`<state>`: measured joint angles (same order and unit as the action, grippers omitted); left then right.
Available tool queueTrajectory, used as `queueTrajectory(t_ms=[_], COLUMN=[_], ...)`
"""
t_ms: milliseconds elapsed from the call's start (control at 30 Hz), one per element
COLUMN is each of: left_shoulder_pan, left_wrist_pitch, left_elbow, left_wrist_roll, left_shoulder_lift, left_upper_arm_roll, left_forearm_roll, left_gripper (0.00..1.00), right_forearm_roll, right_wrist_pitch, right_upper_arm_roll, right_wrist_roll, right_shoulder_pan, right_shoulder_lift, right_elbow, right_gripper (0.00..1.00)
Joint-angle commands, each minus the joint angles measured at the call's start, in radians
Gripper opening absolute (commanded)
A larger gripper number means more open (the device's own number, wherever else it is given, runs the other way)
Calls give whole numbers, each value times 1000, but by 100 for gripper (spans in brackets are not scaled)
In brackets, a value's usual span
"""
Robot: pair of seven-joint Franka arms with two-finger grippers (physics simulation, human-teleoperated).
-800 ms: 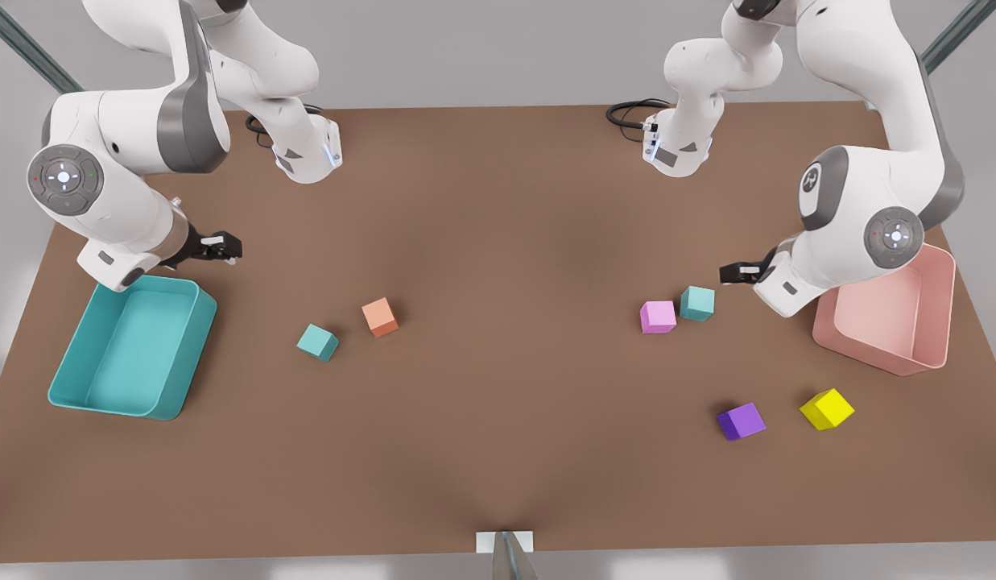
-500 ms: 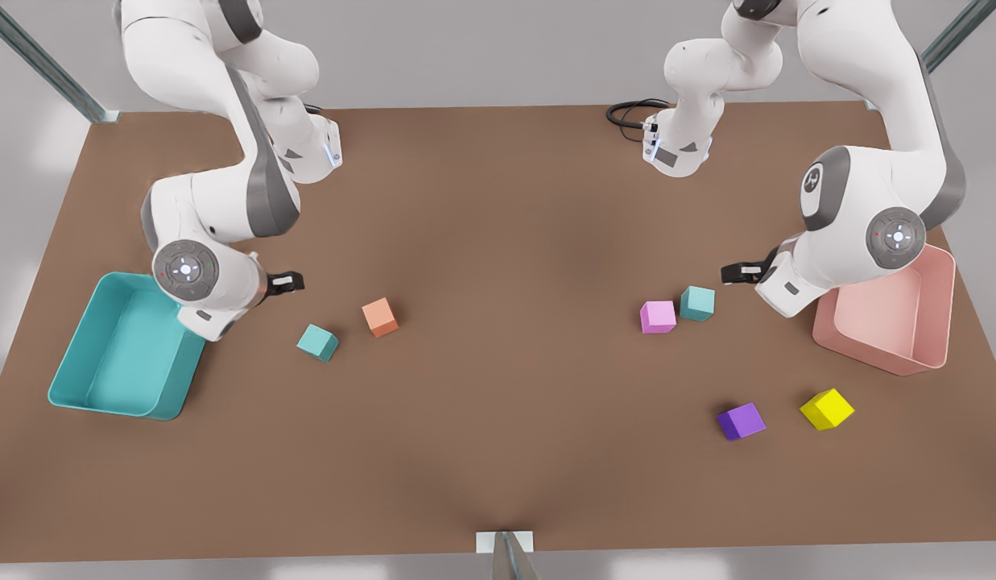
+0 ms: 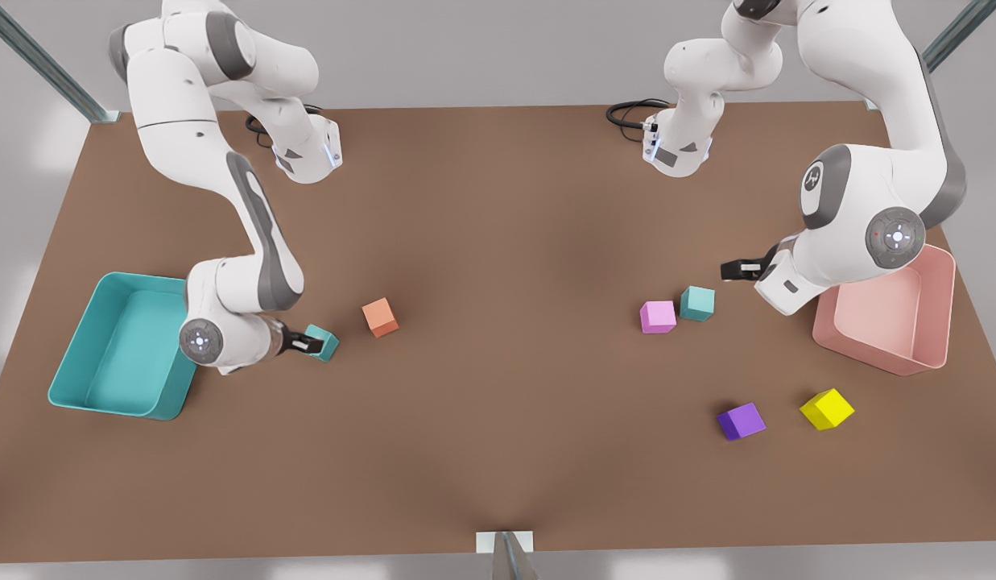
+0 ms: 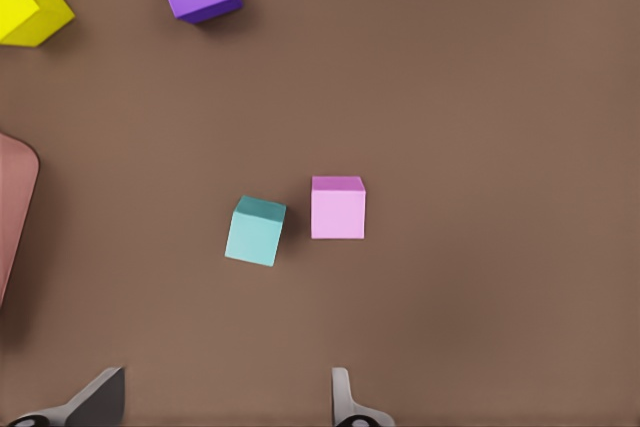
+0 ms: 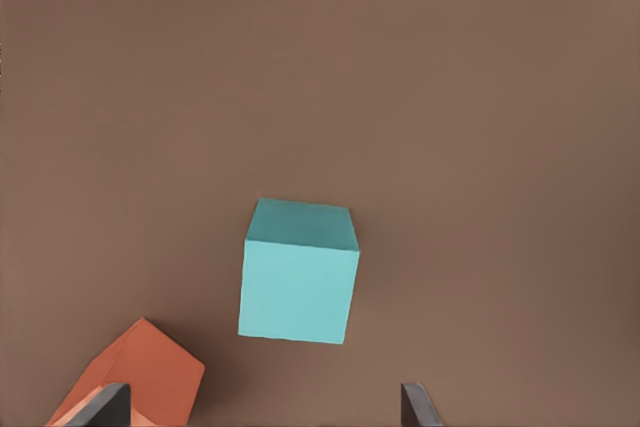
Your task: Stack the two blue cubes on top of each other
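Two teal cubes on the brown bench (image 3: 498, 242), well apart; one teal cube (image 3: 327, 341) toward the front view's left, near the orange cube (image 3: 380, 316), seen too in the right wrist view (image 5: 298, 271) beside that orange cube (image 5: 130, 372); partly covered in the front view by the right gripper (image 3: 308, 345), low over it, jaws spread wider than the cube with fingertips (image 5: 420, 405) either side of the frame's lower edge, cube not pinched. Teal bin (image 3: 87, 385) just behind that arm's wrist.

Second teal cube (image 3: 697, 303) toward the front view's right, just beside the pink cube (image 3: 658, 316), a narrow gap between them in the left wrist view (image 4: 255, 231) (image 4: 338, 207); left gripper (image 3: 739, 269) hanging near it, above the bench, jaws spread, holding nothing, fingertips (image 4: 345, 397) apart from the cube. Pink bin (image 3: 932, 346) beneath that arm's wrist; purple cube (image 3: 741, 420) and yellow cube (image 3: 826, 408) side by side nearer the camera, apart from each other.
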<state>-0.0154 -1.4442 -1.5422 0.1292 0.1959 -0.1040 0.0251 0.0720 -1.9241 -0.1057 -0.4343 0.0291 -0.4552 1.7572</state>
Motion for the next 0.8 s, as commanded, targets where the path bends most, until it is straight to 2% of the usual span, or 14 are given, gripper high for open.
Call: queueTrajectory(t_ms=[0,367,767], left_shoulder_pan=[0,0,0], left_wrist_pitch=[10,11,11], left_elbow=[1,1,1], left_wrist_roll=[0,1,1], left_shoulder_lift=[-1,-3,-4], left_upper_arm_roll=[0,0,-3], left_forearm_roll=[-1,-2,-2], left_gripper=[100,100,100], right_forearm_roll=[-1,-9,-61], right_wrist_pitch=[-251,-302,-326], right_upper_arm_roll=[3,1,-2], right_wrist_roll=[-271,-61,-41], right_shoulder_pan=[-3,-1,2], right_shoulder_lift=[3,30,29], right_elbow=[27,173,245], right_gripper=[100,100,100])
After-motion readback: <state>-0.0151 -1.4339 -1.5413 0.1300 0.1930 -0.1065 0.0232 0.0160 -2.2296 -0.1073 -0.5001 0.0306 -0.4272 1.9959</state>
